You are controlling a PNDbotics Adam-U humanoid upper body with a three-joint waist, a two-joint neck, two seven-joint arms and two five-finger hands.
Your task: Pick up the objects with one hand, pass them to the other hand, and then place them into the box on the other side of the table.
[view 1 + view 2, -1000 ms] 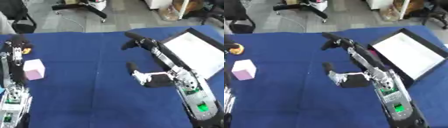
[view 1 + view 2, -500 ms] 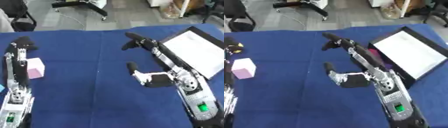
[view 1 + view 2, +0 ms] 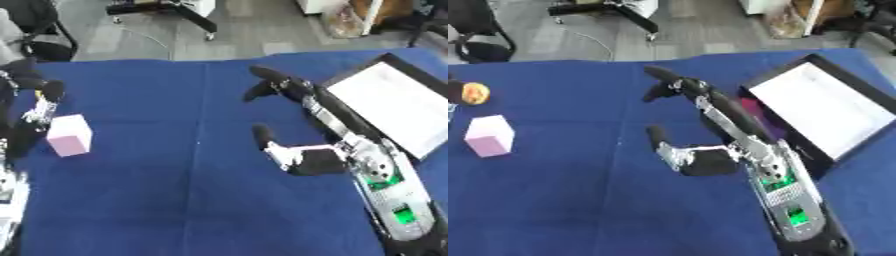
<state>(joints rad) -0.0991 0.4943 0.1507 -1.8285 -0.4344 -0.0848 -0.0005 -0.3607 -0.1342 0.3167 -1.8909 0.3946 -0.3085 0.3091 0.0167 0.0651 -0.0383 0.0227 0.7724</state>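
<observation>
beside the pink cube (image 3: 69, 135), left hand (image 3: 35, 107) has shifted slightly sideways (right hand (image 3: 289, 150) unmoved)

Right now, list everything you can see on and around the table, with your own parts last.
table: one, blue cloth top, fills the view
pink block: one, pale pink, left side of the table
round object: one, orange-yellow, far left, at the left hand's fingers
box: one, black walls with a white inside, right side of the table
magenta item: one, beside the box's left wall, partly hidden by the right arm
office chairs: black, on the grey floor beyond the table
left hand: black, over the table's left edge, just beyond the block
right hand: black, open, mid-table
</observation>
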